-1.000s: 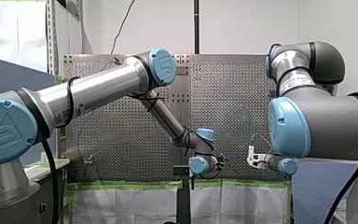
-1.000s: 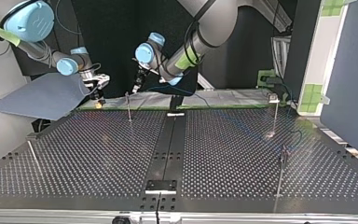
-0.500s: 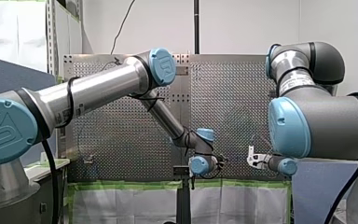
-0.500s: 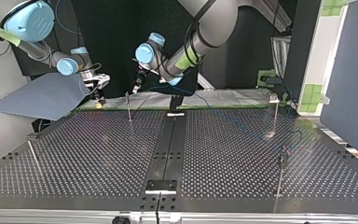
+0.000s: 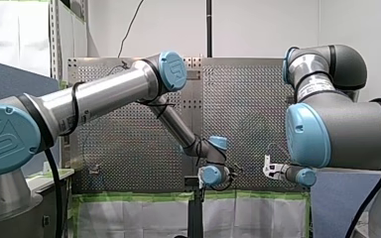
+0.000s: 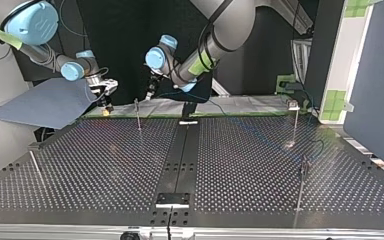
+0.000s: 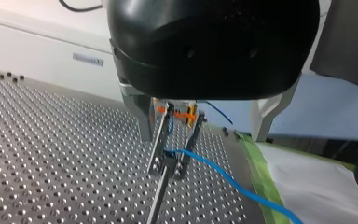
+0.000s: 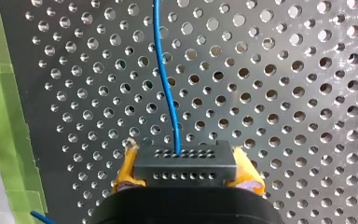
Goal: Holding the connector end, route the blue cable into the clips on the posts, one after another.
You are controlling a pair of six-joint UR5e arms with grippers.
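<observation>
key relation: the blue cable meets the clip on top of the post, right where the left gripper is. I'd say the next move comes down to pressing the cable into that clip.

left gripper: its metal fingers are spread wide apart, one on each side of the clip, and the cable passes between them. It doesn't look pinched. I can't tell if the cable is seated in the clip.

right gripper: the right gripper has its yellow pads clamped on the dark connector, and the cable leaves it straight ahead. In the top view it hangs near the post, on the post's left.

cable axis: from the connector it runs across to the post, then on past it along the green tape at the tabletop edge. So it lies roughly crosswise to the post.

nearer arm: my left by a good bit, since it's right on the post. My right only holds the end.

surface: the perforated metal tabletop is bare around the post's foot, and the post stands close to the taped edge.

room: in the top view, three more posts stand well apart from this post. One is further along the same edge and two are on the camera side, with open tabletop in between.

risk (my guess): the post is thin, so a sideways nudge could flex it or pop the cable off the clip.
</observation>
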